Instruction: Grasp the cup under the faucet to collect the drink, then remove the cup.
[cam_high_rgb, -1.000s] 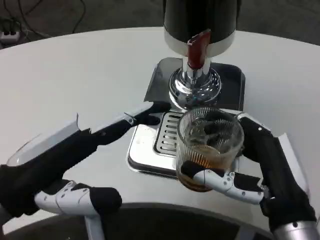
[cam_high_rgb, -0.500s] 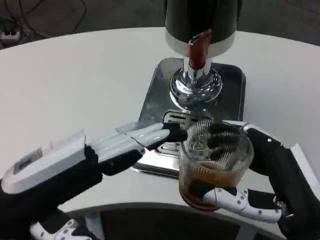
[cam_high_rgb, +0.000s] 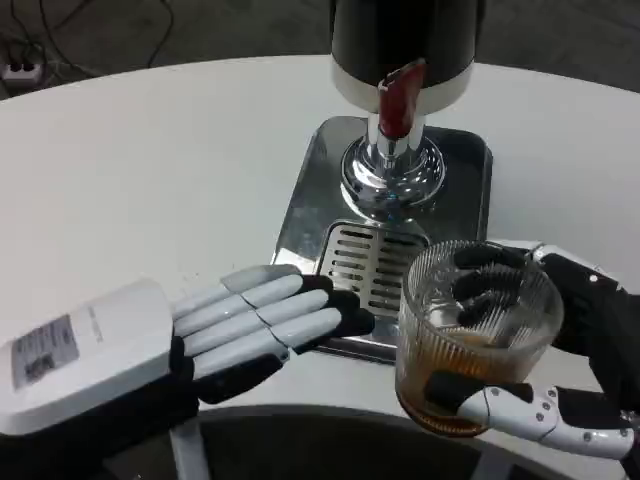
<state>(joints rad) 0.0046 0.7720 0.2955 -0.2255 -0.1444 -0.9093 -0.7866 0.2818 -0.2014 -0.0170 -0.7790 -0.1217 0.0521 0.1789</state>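
two hands: both are low in the head view, one at each side of a drink dispenser on a white table (cam_high_rgb: 150, 150).
cup: a ribbed clear glass cup (cam_high_rgb: 477, 335) is held up at about 5 o'clock from the picture's middle, off the dispenser's base, with brown drink in its lower part.
right hand: the right hand (cam_high_rgb: 560, 350) grips the cup; black fingers (cam_high_rgb: 485, 285) show through the far glass wall, and a white and black finger (cam_high_rgb: 520, 408) crosses the cup's near base.
left hand: the left hand (cam_high_rgb: 240, 325) is at about 7 o'clock, white back up, fingers stretched out flat and close together, holding nothing. its black fingertips (cam_high_rgb: 345, 310) reach the near left edge of the tray in view; whether they touch it cannot be told.
tray: a shiny metal drip tray (cam_high_rgb: 310, 200) lies at the middle, with a slotted grate (cam_high_rgb: 370, 262) in its near half. the cup is held in the air, in view just beside the grate, at its 4 o'clock.
faucet: a chrome faucet (cam_high_rgb: 390, 175) with a red lever (cam_high_rgb: 398, 95) stands at 12 o'clock on the tray, well apart from the cup.
dispenser body: a black and silver dispenser body (cam_high_rgb: 400, 45) rises above the faucet at the top edge.
cables: dark cables (cam_high_rgb: 60, 40) lie on the floor at about 10 o'clock, beyond the table.
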